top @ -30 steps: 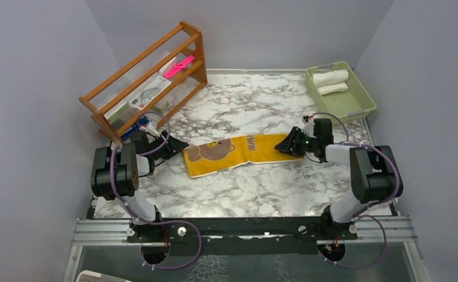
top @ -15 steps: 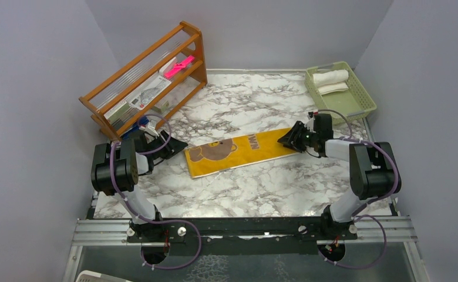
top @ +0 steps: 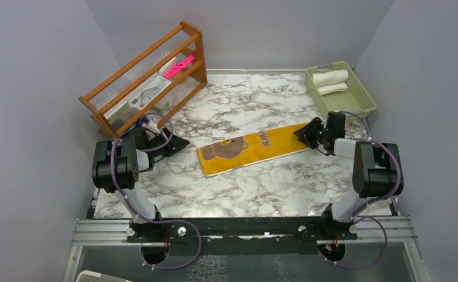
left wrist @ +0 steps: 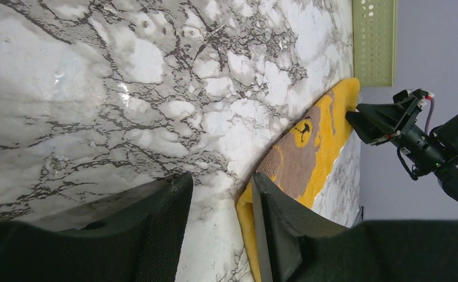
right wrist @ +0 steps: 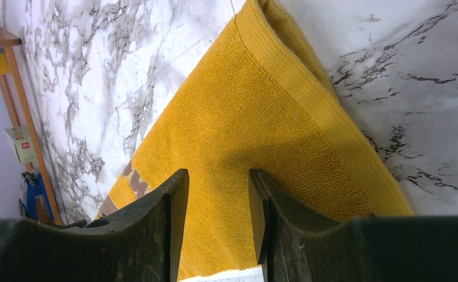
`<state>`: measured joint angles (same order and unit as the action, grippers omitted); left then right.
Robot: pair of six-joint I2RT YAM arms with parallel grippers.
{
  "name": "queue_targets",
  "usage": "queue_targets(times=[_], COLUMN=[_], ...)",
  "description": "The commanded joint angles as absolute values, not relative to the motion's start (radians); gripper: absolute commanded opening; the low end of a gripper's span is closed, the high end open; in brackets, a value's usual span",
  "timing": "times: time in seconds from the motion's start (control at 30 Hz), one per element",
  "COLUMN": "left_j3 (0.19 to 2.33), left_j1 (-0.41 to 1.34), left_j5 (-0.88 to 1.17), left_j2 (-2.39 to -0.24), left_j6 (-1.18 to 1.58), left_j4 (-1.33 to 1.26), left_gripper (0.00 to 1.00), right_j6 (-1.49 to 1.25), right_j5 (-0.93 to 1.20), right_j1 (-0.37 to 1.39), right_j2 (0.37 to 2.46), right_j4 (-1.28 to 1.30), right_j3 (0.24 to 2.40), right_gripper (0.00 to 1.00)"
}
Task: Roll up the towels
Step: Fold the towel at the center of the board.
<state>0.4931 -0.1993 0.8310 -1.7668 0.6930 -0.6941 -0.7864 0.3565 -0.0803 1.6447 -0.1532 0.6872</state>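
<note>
At the right-hand end of the yellow towel (top: pixel 253 150), the right gripper (right wrist: pixel 218 176) stands with its jaws partly apart and nothing bunched between them. Plain yellow pile shows through the gap, so the tips seem to rest on or just above the cloth, and I cannot tell which. That end's corner is doubled over on itself just beyond the fingers. Across the table (top: pixel 262 100), the left gripper (left wrist: pixel 221 179) is likewise half open and empty, low over the marble just beside the towel's other end, where the brown bear face lies. The towel lies flat as a long strip, slanting across the middle of the table between the two arms. Two white towels sit already rolled in the green basket (top: pixel 344 103) at the far right corner, and a wooden rack (top: pixel 144 76) stands at the far left. By my judgement the yellow cloth is light, limp and grippy rather than slick, so it will wrinkle and drag where a stiff sheet would slide. A roll is best begun at one short end, with the hem pinched near both corners or tucked over evenly, since a hold at one corner alone would likely skew it.
</note>
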Motion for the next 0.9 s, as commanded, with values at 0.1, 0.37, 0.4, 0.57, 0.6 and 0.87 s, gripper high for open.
queue_targets(times=[0.1,0.37,0.4,0.57,0.6,0.87], left_j3=[0.56,0.455,0.431,0.328,0.314,0.228], left_j1=[-0.085,-0.029,-0.031,-0.028,-0.026,0.009], left_j5=[0.752,0.536,0.518,0.488,0.491,0.53], left_j2=[-1.855,-1.731,-1.715,-1.611,-1.593,-1.551], left_j6=[0.638,0.691,0.703,0.745,0.747,0.808], left_j4=[-0.561,-0.561,-0.561,-0.572,-0.573,-0.655], left_gripper=[0.45,0.45,0.45,0.45,0.45,0.46], right_j6=[-0.817,-0.827,-0.83,-0.839,-0.84,-0.847], right_j5=[0.314,0.351,0.366,0.409,0.418,0.457], right_j1=[-0.078,-0.078,-0.078,-0.078,-0.078,-0.078], right_j2=[1.678,1.684,1.686,1.7,1.702,1.711], right_j4=[-0.177,-0.208,-0.214,-0.257,-0.264,-0.301], right_j3=[0.728,0.701,0.696,0.682,0.679,0.66], right_gripper=[0.43,0.43,0.43,0.43,0.43,0.42])
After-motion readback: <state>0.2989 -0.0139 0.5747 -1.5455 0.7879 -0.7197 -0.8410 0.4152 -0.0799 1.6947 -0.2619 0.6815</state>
